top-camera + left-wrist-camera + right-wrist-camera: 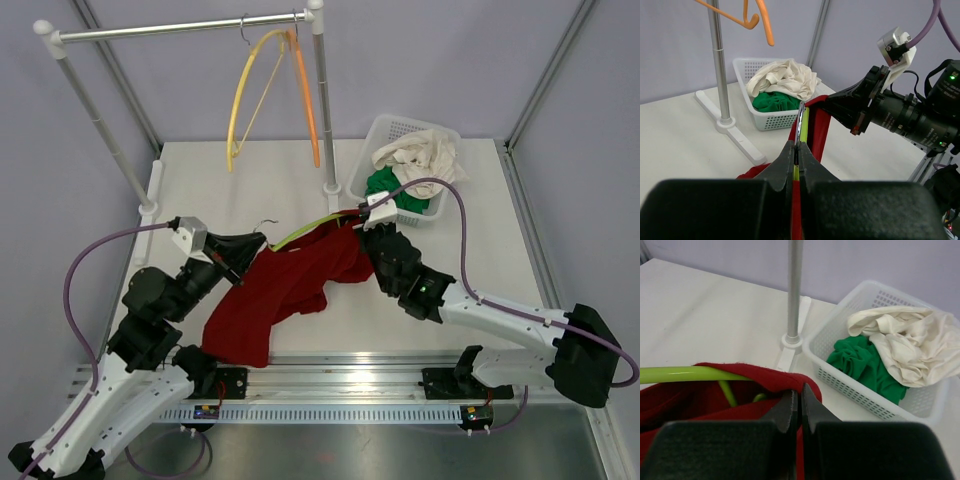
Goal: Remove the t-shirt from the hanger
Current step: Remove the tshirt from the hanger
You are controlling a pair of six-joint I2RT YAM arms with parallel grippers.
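Note:
A red t-shirt [285, 290] hangs on a lime-green hanger [300, 232] held above the table between my arms. My left gripper [243, 262] is shut on the hanger by its metal hook; the left wrist view shows the hook [801, 122] pinched between the jaws, with the green bar beyond them. My right gripper [362, 228] is shut on the shirt's edge at the hanger's right end; the right wrist view shows red cloth [765, 377] pinched there, with the green hanger bar [680, 374] poking out of it to the left.
A white basket [368, 160] at the back right holds a cream cloth [425, 152] and a green cloth [390, 188]. A clothes rack [180, 28] stands at the back with a yellow hanger [245, 95] and an orange hanger [305, 90]; its right post base [331, 186] is near the basket.

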